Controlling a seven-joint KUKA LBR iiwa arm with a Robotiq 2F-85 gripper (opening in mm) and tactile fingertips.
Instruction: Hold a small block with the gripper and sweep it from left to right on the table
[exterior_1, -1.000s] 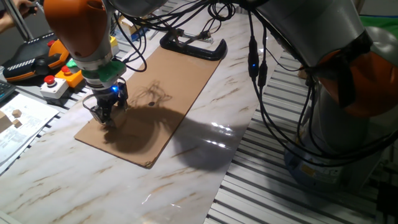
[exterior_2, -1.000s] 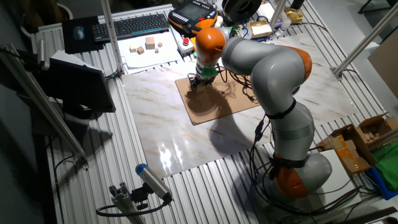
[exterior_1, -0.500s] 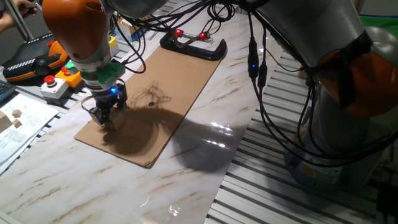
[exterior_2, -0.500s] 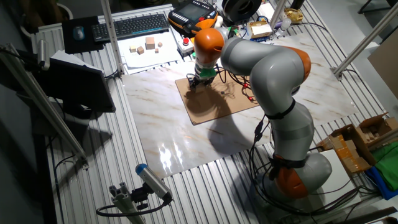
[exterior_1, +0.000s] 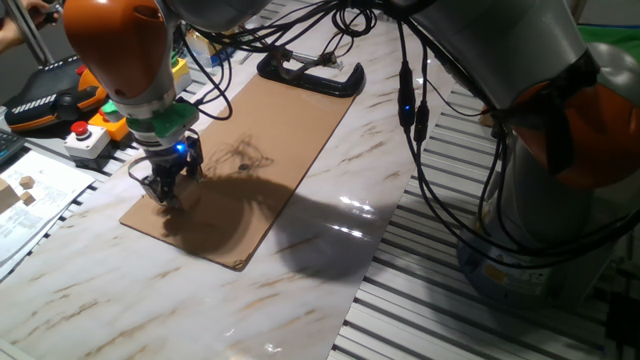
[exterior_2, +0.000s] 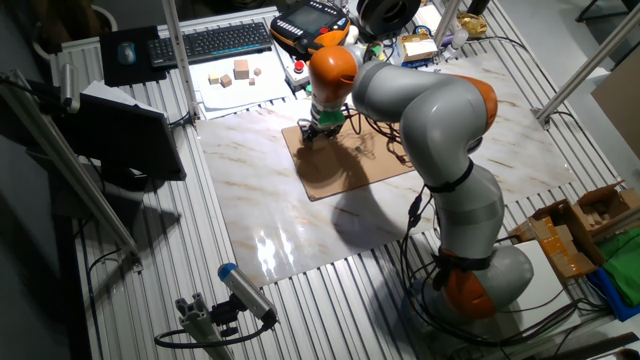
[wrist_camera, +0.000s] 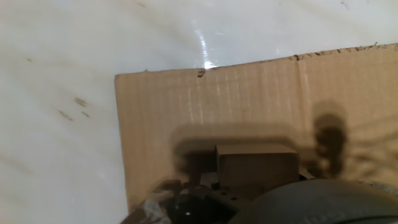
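We see the small block (wrist_camera: 256, 163) sitting low between the fingers of the gripper (exterior_1: 165, 190), clenched there and pressed near the corner of the cardboard sheet (exterior_1: 262, 150) that lies on the table (exterior_1: 150, 290). Compared with 1 second ago, the gripper has slid slightly toward the sheet's near-left edge in one fixed view, with no lift. We judge the sweep is barely under way or being lined up. The C-clamp (exterior_1: 310, 75) sits at the far end.
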